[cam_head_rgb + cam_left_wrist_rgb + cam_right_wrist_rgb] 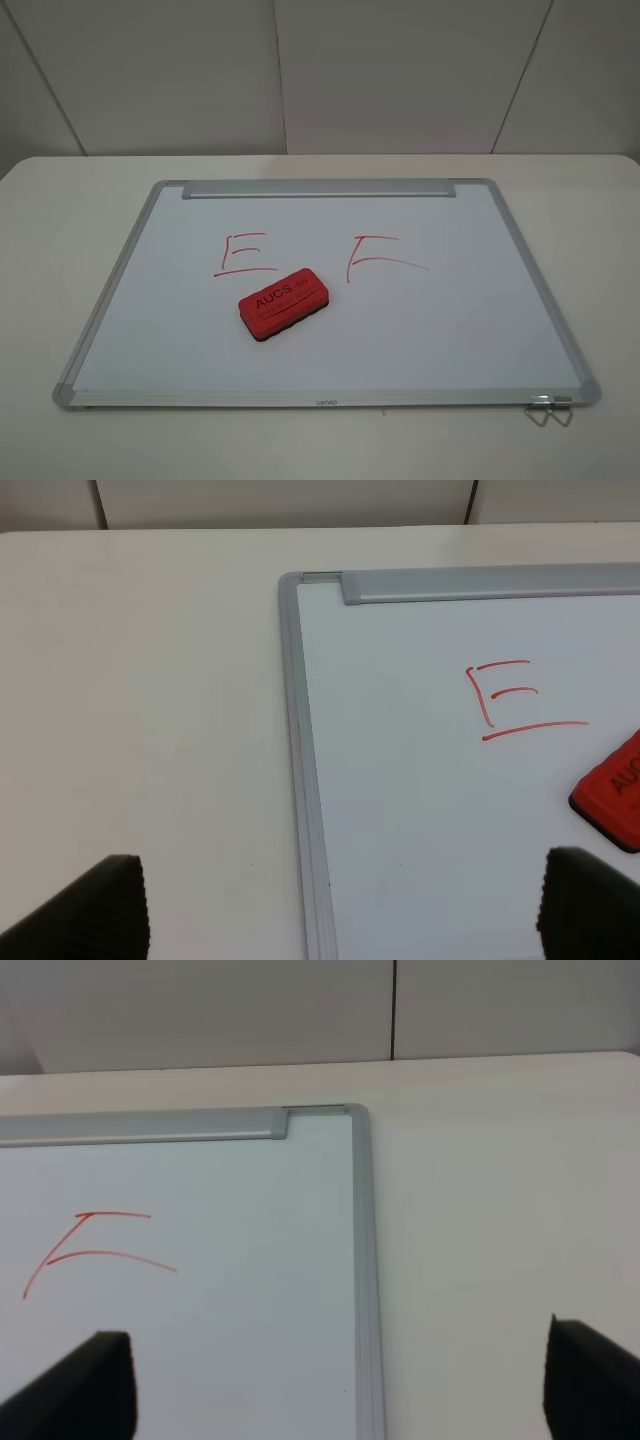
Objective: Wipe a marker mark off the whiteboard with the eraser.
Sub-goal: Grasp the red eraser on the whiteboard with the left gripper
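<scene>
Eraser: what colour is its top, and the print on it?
The eraser is red with black lettering, clearest in the exterior high view.

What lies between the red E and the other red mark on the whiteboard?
Only bare whiteboard between the marker mark and the F-like mark, per the exterior high view; the eraser sits nearer the camera.

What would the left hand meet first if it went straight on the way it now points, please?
The left hand would probably meet the whiteboard at its silver side frame; depth is unclear. The eraser lies off that line.
</scene>
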You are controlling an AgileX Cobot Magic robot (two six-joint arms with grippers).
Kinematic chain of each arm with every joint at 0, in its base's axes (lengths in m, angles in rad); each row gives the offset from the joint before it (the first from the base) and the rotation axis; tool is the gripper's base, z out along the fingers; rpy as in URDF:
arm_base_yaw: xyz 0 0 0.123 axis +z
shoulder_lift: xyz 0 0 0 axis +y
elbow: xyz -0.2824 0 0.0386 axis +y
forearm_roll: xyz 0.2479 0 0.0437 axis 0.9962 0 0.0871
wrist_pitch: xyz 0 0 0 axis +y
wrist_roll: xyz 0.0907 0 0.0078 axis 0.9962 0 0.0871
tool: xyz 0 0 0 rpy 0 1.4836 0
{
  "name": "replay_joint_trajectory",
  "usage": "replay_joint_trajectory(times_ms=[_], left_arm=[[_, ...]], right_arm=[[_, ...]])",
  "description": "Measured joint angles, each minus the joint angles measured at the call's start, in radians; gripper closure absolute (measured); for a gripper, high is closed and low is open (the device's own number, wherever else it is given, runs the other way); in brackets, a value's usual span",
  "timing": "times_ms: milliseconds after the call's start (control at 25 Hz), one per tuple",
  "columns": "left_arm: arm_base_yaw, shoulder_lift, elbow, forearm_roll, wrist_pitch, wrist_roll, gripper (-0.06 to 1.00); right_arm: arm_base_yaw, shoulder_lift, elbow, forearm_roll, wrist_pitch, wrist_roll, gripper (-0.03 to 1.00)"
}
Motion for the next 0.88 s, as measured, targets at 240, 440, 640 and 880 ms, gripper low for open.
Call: replay_joint_trajectory(times_ms=[240, 440, 640, 880], left_arm=[[0.000, 0.000, 0.000, 0.000, 0.000, 0.000, 0.17], [0.000, 0.000, 0.000, 0.000, 0.000, 0.000, 0.17], [0.000, 0.000, 0.000, 0.000, 0.000, 0.000, 0.17], [0.000, 0.000, 0.000, 0.000, 0.000, 0.000, 0.17]], right_arm=[[0.000, 0.000, 0.000, 0.000, 0.000, 0.000, 0.24], [0.000, 0.000, 0.000, 0.000, 0.000, 0.000, 0.24], [0.000, 0.000, 0.000, 0.000, 0.000, 0.000, 0.24], [0.000, 0.000, 0.000, 0.000, 0.000, 0.000, 0.24]])
